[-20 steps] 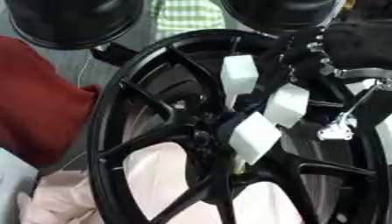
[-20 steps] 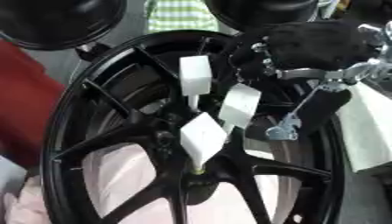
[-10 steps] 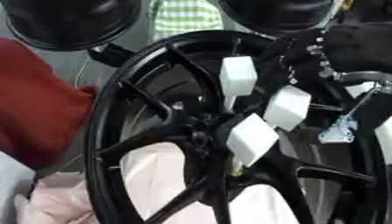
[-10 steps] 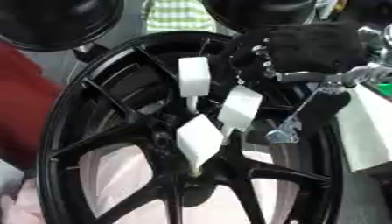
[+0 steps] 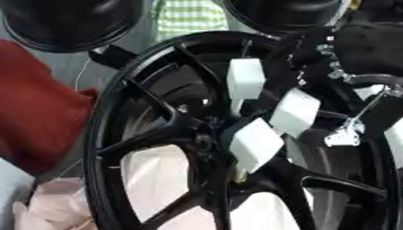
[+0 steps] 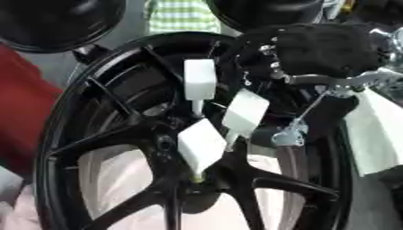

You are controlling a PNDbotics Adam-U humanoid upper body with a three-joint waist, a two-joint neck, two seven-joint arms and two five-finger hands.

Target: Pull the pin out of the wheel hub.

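A black spoked wheel [image 6: 94, 112] fills both views, lying tilted. Three pins with white block heads stand in its hub: one upright [image 6: 199, 79], one to its right [image 6: 245, 112], and the lowest [image 6: 201, 144], whose thin shaft ends at a yellowish tip near the hub centre [image 6: 194, 179]. My right hand [image 6: 327, 49], black with silver rods, hovers at the upper right over the rim, above and right of the pins and touching none of them. A silver link [image 6: 289, 134] hangs down from it. My left hand does not show.
A red cloth [image 5: 35, 112] lies against the wheel's left side and a pale pink cloth [image 5: 157, 179] shows through the spokes. Two black round shapes [image 5: 71, 22] sit at the top. A white panel [image 6: 374, 130] stands right of the rim.
The wheel has turned a little clockwise, and the lowest white block sits slightly lower. My right hand stays at the upper right.
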